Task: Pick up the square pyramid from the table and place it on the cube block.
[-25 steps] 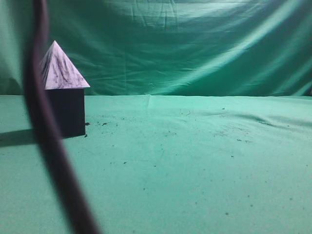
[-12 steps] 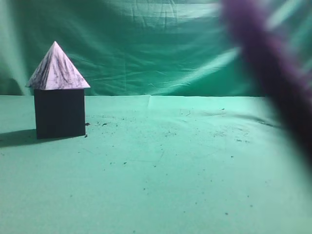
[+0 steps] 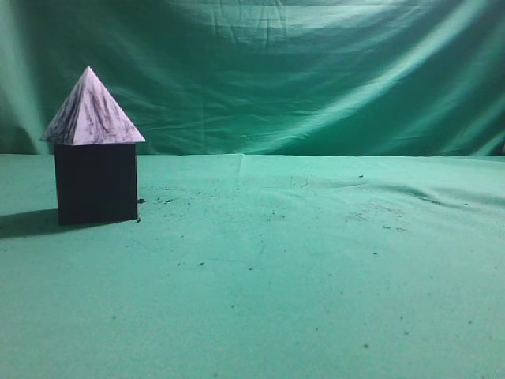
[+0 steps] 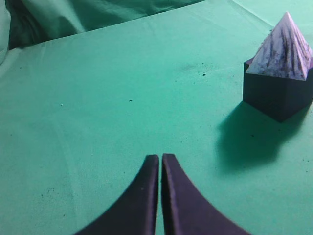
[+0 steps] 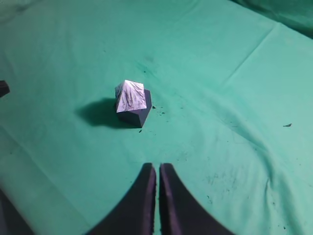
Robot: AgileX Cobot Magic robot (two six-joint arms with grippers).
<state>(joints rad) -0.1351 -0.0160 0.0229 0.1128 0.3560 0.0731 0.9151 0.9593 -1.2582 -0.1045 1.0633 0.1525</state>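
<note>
The marbled square pyramid (image 3: 92,112) sits upright on top of the dark cube block (image 3: 96,183) at the left of the green table (image 3: 300,268). Neither gripper shows in the exterior view. In the left wrist view the pyramid (image 4: 284,49) on the cube (image 4: 277,92) stands at the upper right, well away from my left gripper (image 4: 160,156), which is shut and empty. In the right wrist view the pyramid (image 5: 131,96) on the cube (image 5: 142,113) stands beyond my right gripper (image 5: 157,166), which is shut and empty above the cloth.
A green cloth backdrop (image 3: 300,71) hangs behind the table. Small dark specks dot the cloth. A dark piece of the other arm (image 5: 3,88) shows at the left edge of the right wrist view.
A dark blurred shape crossed the exterior view, first at the left in front of the stack, then at the upper right, and is gone now. The pyramid and cube have not moved.
</note>
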